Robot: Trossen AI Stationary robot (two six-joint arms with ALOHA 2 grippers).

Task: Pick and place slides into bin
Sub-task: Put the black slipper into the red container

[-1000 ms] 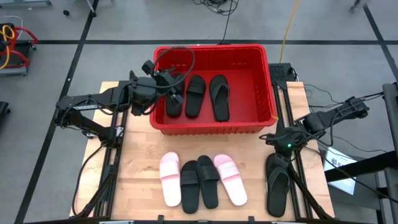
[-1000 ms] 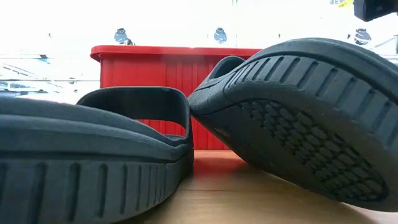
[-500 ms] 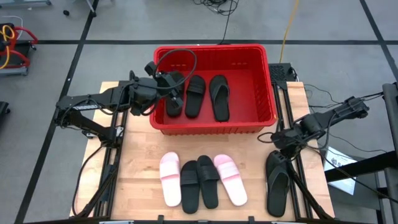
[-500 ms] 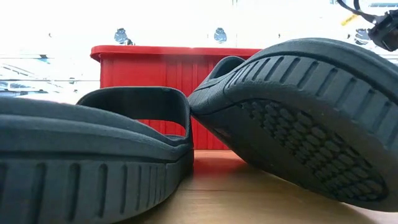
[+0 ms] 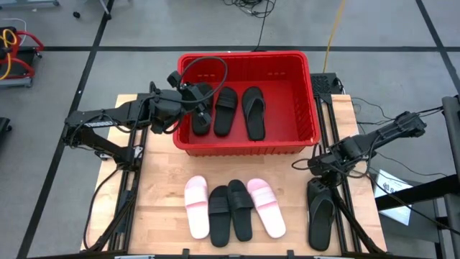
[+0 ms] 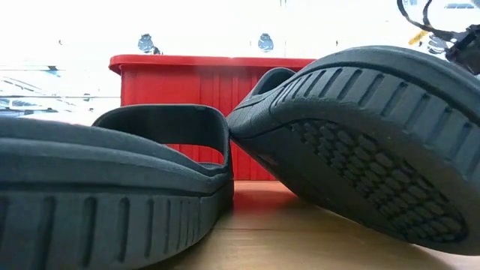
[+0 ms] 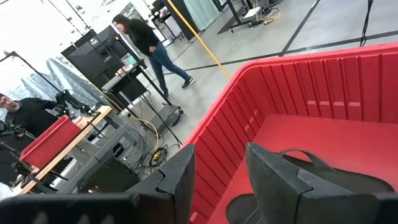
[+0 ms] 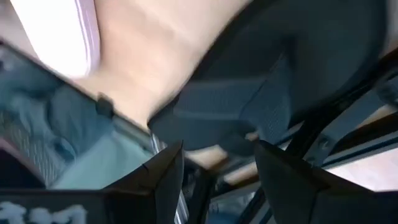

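Observation:
The red bin [image 5: 244, 56] stands at the table's far middle with three black slides [image 5: 226, 111] lying side by side on its floor. My left gripper [image 5: 203, 109] hangs open above the leftmost of them, with nothing between its fingers [image 7: 221, 168]. Near the front edge, two pink slides [image 5: 197, 207] lie on either side of two black ones [image 5: 230, 211]. One black slide [image 5: 321, 212] lies at the table's right edge. My right gripper [image 5: 316, 164] is open just above this slide's far end [image 8: 292, 74], pointing steeply down.
In the low view the two black slides [image 6: 112, 187] near the front edge fill the picture, with the bin's wall [image 6: 202, 82] behind them. Bare wood lies between the bin and the row of slides. People show in the room beyond the table [image 7: 146, 40].
My right gripper has come down toward the black slide at the table's right edge and a little toward the left, and its wrist has rolled. My left gripper has stayed over the bin. No slide has moved.

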